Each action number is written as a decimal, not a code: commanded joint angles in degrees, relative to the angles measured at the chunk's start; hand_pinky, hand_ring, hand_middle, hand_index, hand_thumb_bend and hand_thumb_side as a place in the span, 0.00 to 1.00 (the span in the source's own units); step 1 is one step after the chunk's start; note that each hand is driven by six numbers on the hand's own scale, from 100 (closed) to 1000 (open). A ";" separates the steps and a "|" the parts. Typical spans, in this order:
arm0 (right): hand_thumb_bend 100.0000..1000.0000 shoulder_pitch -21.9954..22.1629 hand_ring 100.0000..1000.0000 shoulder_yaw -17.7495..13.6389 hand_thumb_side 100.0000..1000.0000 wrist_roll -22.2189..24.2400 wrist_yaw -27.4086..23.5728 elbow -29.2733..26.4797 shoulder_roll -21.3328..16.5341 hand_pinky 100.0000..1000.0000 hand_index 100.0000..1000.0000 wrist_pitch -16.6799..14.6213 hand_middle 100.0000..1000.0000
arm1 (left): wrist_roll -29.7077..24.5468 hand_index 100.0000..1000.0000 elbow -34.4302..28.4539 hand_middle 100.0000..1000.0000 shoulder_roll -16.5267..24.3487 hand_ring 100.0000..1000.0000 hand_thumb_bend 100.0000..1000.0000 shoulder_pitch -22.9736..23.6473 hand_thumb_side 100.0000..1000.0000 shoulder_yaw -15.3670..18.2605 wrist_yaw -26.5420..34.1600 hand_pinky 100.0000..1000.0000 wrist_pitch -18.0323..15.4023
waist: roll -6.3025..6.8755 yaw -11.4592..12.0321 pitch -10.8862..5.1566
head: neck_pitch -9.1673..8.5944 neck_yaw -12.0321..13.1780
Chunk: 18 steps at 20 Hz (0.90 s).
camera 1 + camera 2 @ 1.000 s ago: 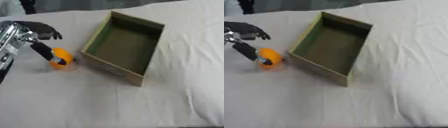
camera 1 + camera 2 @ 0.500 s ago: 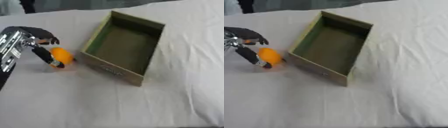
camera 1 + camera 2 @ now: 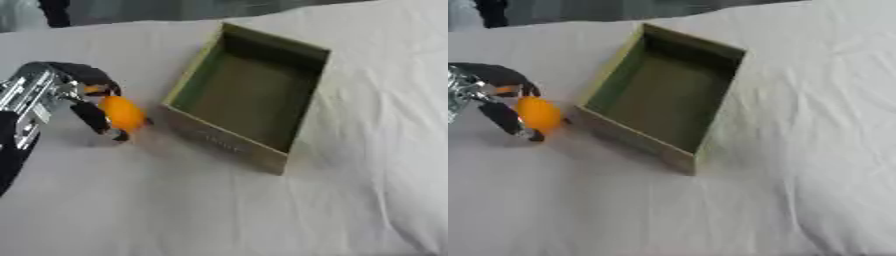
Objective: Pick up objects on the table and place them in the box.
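Robot's left hand (image 3: 74, 95), fingers curled around an orange object (image 3: 122, 113), possibly a fruit, left of open box (image 3: 229, 143).

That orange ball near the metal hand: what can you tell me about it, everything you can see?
The orange ball is small, smooth and slightly oval, bright orange with a small dark tip at its right end. It sits just left of the open box, near the box's outer wall, above the white cloth. The robot's left hand curls its dark fingers and thumb around it. Whether it rests on the cloth cannot be told.
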 commanded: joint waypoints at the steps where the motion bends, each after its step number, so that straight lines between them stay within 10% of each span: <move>1: 0.00 -0.61 0.82 -0.43 0.56 0.13 -0.17 -0.83 -1.33 0.74 0.88 -0.10 0.78 | 1.00 0.92 0.42 0.76 0.67 0.84 0.51 -1.04 0.58 0.73 -0.45 0.79 -0.33 | -0.31 -0.01 -0.92 | -0.67 0.16; 18: 0.00 -0.39 0.82 -0.57 0.56 -0.05 -0.33 -0.83 -1.23 0.74 0.88 -0.06 0.78 | 4.84 0.80 1.82 0.68 0.26 0.76 0.00 -1.02 0.27 0.69 -1.07 0.70 -0.67 | -0.31 -0.09 -1.14 | -0.63 0.12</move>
